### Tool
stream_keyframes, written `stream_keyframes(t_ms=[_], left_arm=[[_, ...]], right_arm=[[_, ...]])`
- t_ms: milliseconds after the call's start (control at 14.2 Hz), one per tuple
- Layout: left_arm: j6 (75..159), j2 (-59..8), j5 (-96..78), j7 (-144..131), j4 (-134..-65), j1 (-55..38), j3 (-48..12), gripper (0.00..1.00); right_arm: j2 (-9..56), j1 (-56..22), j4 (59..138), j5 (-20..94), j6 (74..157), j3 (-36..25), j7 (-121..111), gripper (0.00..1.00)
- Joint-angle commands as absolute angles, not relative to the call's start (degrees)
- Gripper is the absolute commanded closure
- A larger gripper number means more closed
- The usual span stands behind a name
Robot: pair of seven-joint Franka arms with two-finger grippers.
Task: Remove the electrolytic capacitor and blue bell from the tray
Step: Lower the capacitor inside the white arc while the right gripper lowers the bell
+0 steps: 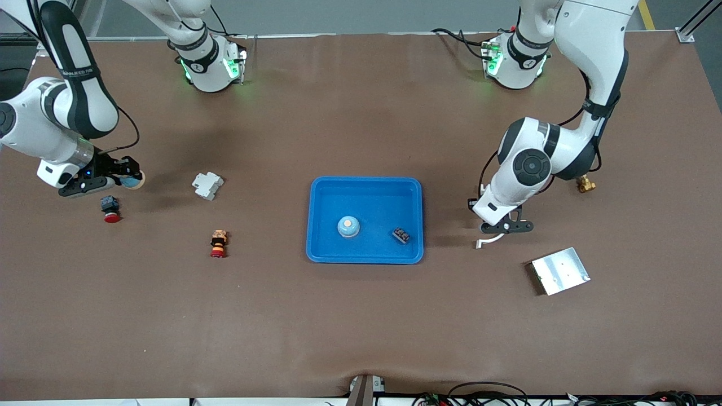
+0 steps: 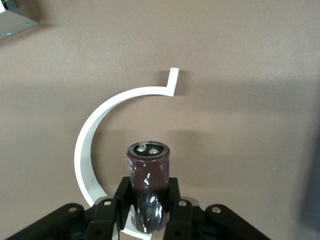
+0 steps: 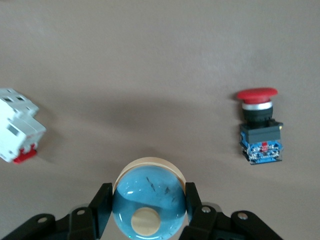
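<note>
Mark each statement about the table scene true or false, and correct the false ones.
1. The left gripper holds a capacitor. True.
2. The right gripper is empty. False: it holds a bell.
3. The tray already contains a bell. True.
4. The metal plate lies in the tray. False: it lies on the table, toward the left arm's end.
</note>
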State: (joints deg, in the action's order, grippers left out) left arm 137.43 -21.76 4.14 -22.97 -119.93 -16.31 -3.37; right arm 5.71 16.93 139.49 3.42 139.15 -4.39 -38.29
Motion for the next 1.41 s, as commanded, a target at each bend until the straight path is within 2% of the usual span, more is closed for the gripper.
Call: stream_keyframes(t_ms=[0, 281, 913, 1124, 1265, 1335], left_arm=[[142.3, -22.0, 5.5, -21.5, -122.5, -15.5, -3.9, 1.0], [145.7, -24.0, 5.5, -19.8, -123.2, -15.4, -3.9, 0.97], [148.2, -26.5, 5.5, -19.8, -123.3, -14.9, -3.9, 0.91], [148.4, -26.8, 5.5, -19.8, -123.3, -14.9, -3.9, 0.77], [148.8, -27.2, 5.5, -19.9, -123.2, -14.9, -3.9, 0.57], [149.1, -27.3, 5.5, -20.2, -123.2, -14.9, -3.9, 0.51]], right_arm=[[5.2, 19.1, 141.4, 4.6, 141.1, -3.6, -41.3, 1.0], [4.5, 20.9, 148.4, 4.5, 153.5, -3.7, -47.3, 1.0], [3.7, 22.5, 152.0, 4.4, 156.0, -3.9, -48.3, 1.0], [4.0, 23.5, 152.0, 4.4, 156.5, -3.9, -49.0, 1.0], [4.4, 23.5, 152.1, 4.4, 157.6, -3.9, -49.0, 1.0], [4.7, 23.5, 152.1, 4.4, 158.0, -3.9, -49.0, 1.0]])
